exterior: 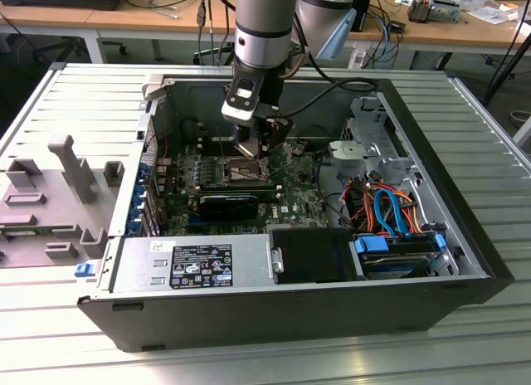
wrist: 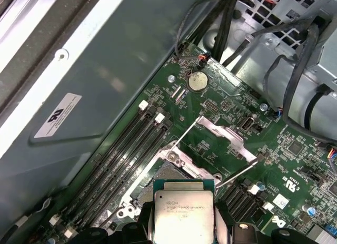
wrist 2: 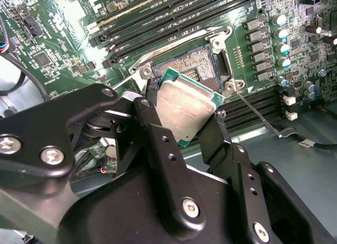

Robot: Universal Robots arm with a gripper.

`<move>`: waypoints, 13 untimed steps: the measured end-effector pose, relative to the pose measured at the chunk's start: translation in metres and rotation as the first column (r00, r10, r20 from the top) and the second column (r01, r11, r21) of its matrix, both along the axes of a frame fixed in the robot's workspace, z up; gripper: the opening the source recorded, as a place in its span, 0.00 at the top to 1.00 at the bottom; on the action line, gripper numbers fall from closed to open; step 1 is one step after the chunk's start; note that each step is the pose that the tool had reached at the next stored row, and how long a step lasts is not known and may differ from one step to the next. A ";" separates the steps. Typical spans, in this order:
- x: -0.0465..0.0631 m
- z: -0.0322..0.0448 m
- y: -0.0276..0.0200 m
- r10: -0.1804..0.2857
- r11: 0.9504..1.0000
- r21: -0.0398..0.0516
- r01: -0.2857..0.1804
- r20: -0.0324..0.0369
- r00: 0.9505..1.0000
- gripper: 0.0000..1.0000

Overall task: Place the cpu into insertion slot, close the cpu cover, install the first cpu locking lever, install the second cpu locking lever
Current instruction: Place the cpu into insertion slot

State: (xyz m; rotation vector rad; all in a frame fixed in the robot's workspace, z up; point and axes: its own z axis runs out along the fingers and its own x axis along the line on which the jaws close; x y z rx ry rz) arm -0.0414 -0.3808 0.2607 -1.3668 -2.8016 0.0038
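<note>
I am watching the black 2-fingered gripper (wrist 2: pixel 180 118) clamping the small flat square cpu with its silver-grey metal top (wrist 2: pixel 187 99) by 2 opposite edges, its fingers (wrist 2: pixel 150 115) pressing in from either side. The chip is hanging tilted above the board, not yet sitting in anything. In the second wrist view its far corner is overlapping the near rim of the small square dark insertion slot (wrist 2: pixel 199 61).

In the first wrist view the cpu (wrist: pixel 183 215) is hovering just beside the slot's silvery frame (wrist: pixel 176 159). The thin square silvery metal cpu cover (wrist: pixel 226 138) is standing open past the slot, leaving the opening free. 1 thin wire locking lever (wrist 2: pixel 258 112) is lying out to the side, clear of the socket.

The long black memory slots (wrist 2: pixel 158 18) are running close along 1 edge of the frame on the green circuit board (wrist 2: pixel 295 54).

In the exterior view I am seeing the gripper (exterior: pixel 257 148) reaching down into the open dark grey computer case (exterior: pixel 249 319), whose walls are standing well apart from the arm.
</note>
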 end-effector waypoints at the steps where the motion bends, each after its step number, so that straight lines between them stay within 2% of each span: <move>1: 0.000 0.0000 0.0000 -0.002 1.000 0.000 0.002 0.000 1.000 0.45; 13: 0.000 -0.0003 0.0000 -0.031 1.000 0.000 0.031 0.000 1.000 0.45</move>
